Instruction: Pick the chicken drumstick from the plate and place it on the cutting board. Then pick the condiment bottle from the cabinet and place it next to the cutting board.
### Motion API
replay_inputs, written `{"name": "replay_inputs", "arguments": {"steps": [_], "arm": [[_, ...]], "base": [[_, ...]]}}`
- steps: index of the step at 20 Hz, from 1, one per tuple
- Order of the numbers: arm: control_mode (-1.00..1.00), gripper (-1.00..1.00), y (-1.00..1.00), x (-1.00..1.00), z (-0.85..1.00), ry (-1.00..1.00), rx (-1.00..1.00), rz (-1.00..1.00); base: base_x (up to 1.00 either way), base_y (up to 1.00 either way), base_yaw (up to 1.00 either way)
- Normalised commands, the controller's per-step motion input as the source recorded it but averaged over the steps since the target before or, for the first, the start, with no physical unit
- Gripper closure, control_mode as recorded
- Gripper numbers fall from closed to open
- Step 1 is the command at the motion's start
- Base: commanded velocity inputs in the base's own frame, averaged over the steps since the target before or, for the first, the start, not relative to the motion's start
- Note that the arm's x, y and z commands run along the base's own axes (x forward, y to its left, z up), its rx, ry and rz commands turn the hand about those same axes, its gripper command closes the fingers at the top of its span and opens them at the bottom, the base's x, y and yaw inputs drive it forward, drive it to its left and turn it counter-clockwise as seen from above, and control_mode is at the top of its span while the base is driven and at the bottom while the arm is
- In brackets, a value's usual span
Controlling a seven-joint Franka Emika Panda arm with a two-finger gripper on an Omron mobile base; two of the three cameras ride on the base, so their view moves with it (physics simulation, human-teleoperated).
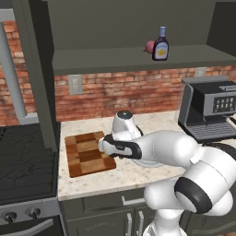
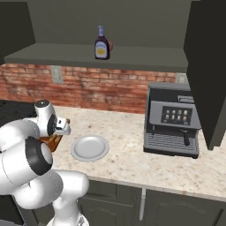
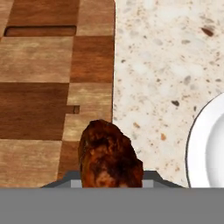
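From the left base camera, the white arm is reaching across the speckled beige stone counter [image 1: 138,173], and its two-finger gripper [image 1: 102,146] is hovering over the right edge of the rectangular wooden cutting board in light and dark brown checker blocks [image 1: 85,154]. The fingers themselves are tucked behind the hand here. Up on the open shelf of the dark grey-olive wall cabinet [image 1: 138,59], the small dark brown condiment bottle with a yellow-white label and bluish-grey cap [image 1: 161,44] is standing upright, with a round reddish-purple onion [image 1: 150,46] just beside it on its left. A black and silver coffee machine [image 1: 209,108] is sitting at the right end of the counter.

Over to the right base camera: the round flat light-grey plate with a raised rim [image 2: 90,148] is lying bare on the counter, just right of the arm's wrist, and the bottle is showing on the shelf above.

Now the hand camera, looking straight down: the small golden-brown roasted chicken drumstick [image 3: 109,155] is sitting pinched in the narrowed jaws, hanging over the board's right edge, where wood meets counter. The white rim of the plate is curving in at the right, apart from the board.
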Motion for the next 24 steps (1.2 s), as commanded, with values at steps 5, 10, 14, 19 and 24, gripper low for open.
{"name": "replay_inputs", "arguments": {"steps": [5, 10, 14, 19, 24], "arm": [[-1.00, 1.00, 0.35, 0.00, 0.00, 0.00, 0.00, 0.00], [-1.00, 1.00, 0.31, 0.00, 0.00, 0.00, 0.00, 0.00], [-1.00, 1.00, 0.20, 0.00, -0.02, 0.00, 0.00, 0.00], [-1.00, 1.00, 0.12, 0.06, -0.10, 0.00, 0.00, 0.00], [-1.00, 1.00, 0.14, 0.09, -0.13, 0.00, 0.00, 0.00]], "base": [[0.00, 0.00, 0.00], [0.00, 0.00, 0.00], [0.00, 0.00, 0.00], [0.00, 0.00, 0.00], [0.00, 0.00, 0.00]]}}
